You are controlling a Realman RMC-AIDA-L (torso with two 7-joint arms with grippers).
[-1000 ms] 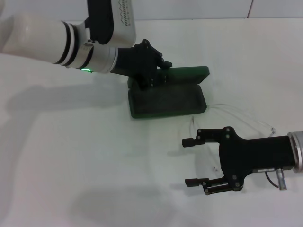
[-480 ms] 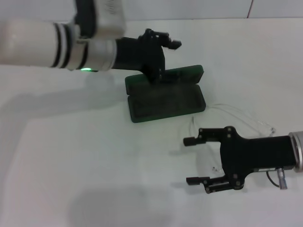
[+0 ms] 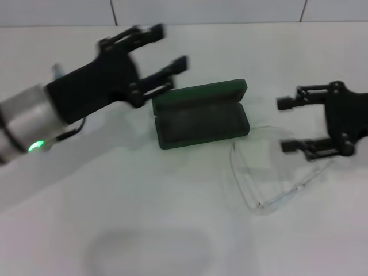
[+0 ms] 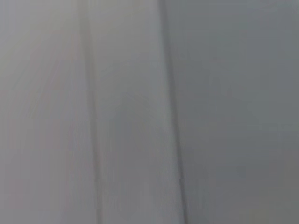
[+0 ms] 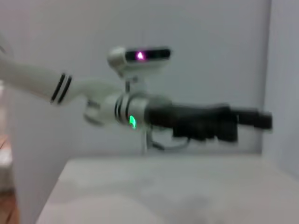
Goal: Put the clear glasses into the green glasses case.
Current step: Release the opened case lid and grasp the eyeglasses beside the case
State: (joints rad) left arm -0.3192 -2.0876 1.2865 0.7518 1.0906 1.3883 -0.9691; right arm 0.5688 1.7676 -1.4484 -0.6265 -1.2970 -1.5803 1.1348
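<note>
The green glasses case [image 3: 201, 122] lies open at the table's middle, its lid [image 3: 199, 93] tipped back on the far side and its dark lining bare. The clear glasses [image 3: 260, 172] rest on the white table just right of and nearer than the case, arms spread, touching neither gripper. My left gripper [image 3: 171, 45] hovers open to the left of and behind the case, apart from it. At the right edge, beyond the glasses, my right gripper [image 3: 284, 125] is open and holds nothing. The left wrist view shows only blurred grey.
The white table [image 3: 144, 230] stretches in front of the case. A tiled wall [image 3: 207, 10] borders the far side. In the right wrist view my left arm [image 5: 140, 114] and its wrist camera [image 5: 140, 56] show above the tabletop.
My left gripper has let go of the case lid and pulled back up and to the left. My right gripper has swung from in front of the glasses to the right edge.
</note>
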